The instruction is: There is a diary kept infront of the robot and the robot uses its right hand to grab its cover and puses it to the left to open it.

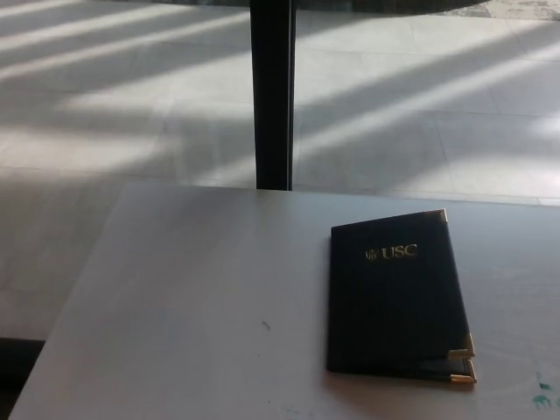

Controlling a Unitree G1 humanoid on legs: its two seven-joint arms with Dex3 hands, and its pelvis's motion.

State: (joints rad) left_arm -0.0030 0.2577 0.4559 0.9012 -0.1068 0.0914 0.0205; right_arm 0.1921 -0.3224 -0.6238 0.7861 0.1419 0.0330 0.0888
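One dark diary [395, 297] lies flat on the surface [192, 306], shut, a little to the right of the middle and near the front edge. It has gold letters near the top of its cover and gold corners [462, 350] on its right side. At the bottom right the cover lifts a tiny bit from the pages, so the opening edge seems to be on the right and the spine on the left. That fits the job well: the right hand can come in from the right, catch the loose edge, and swing the cover over to the left. No robot hand shows at all, left or right, so I cannot say if the fingers are wide, narrow, or holding anything. The job looks like it has not started yet. The diary sits a bit turned, with its top leaning to the left, so the hand may need to line up with that slant. The thin cover may be hard to pinch, and the whole diary could slide on the smooth top. The surface is pale grey with a small dark speck [265, 326] and some green marks [544, 395] at the right edge. Behind it is a tiled floor [131, 105] with bright stripes of sun, and a black post [272, 92] stands at the far edge.
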